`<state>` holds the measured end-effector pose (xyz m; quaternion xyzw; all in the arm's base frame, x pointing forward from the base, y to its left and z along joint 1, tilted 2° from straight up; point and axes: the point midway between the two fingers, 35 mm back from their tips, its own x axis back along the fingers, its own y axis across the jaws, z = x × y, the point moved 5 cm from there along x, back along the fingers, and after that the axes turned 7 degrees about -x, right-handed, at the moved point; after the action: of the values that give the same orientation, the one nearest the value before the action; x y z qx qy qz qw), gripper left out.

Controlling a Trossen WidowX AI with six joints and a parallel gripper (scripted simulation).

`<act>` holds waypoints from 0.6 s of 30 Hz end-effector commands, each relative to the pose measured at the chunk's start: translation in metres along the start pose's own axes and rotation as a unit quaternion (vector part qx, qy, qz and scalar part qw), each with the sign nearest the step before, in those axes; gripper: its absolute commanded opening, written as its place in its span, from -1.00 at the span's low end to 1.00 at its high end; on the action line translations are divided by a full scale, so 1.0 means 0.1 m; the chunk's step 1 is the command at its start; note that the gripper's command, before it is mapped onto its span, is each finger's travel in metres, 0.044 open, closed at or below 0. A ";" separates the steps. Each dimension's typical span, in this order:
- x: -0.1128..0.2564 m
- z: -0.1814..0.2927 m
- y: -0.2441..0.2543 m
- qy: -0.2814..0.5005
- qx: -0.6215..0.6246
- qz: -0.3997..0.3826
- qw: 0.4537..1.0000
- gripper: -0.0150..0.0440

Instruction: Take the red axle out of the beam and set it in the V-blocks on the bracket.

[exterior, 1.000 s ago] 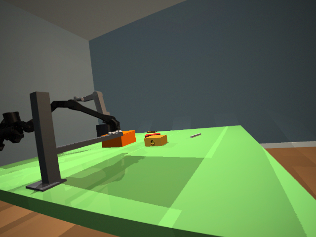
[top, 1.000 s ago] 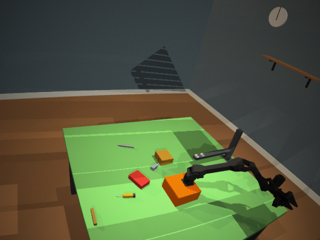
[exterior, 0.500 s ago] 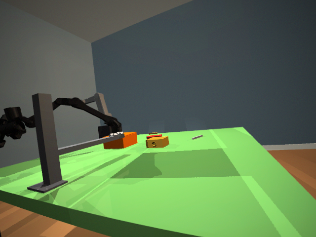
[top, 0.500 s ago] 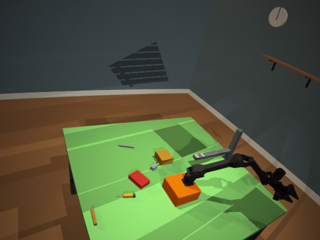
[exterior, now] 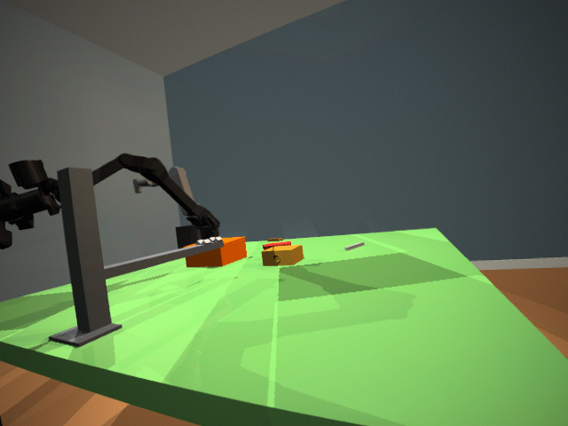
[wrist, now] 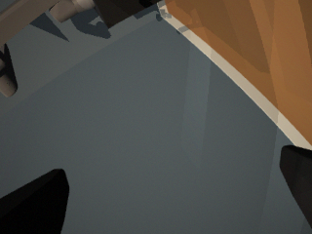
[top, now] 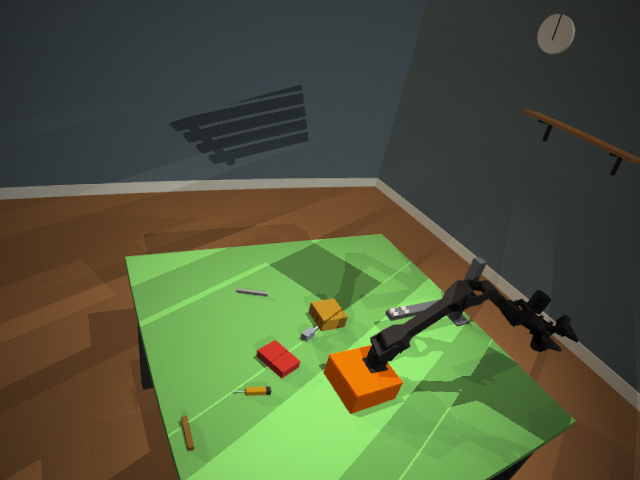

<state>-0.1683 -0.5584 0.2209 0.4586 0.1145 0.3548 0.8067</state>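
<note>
Beyond the table's edge point(top: 522, 365) hangs the open gripper point(top: 555, 335) point(wrist: 177, 171).

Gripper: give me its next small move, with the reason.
I would probably swing the open gripper back toward the table: nothing is between its fingers, the wrist view shows no tabletop, and the V-blocks show no axle on them.

Looks like a plain room here, kind uncertain: wood-toned floor point(top: 62, 227) point(wrist: 253, 44), pale skirting point(top: 206, 184) point(exterior: 518, 263), a round clock point(top: 555, 34) and wooden shelf point(top: 584, 134) on the wall, and a screwdriver point(top: 257, 391) on the green worktop point(top: 217, 330) point(exterior: 390, 348).
</note>
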 end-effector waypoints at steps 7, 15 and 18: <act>0.93 0.66 -0.39 0.087 0.098 0.103 0.986 1.00; 1.72 0.99 -0.68 0.160 0.192 0.164 0.954 1.00; 2.05 1.11 -0.79 0.196 0.218 0.185 0.938 1.00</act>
<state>0.0451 -0.5291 0.2502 0.5450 0.2367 0.5274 0.6072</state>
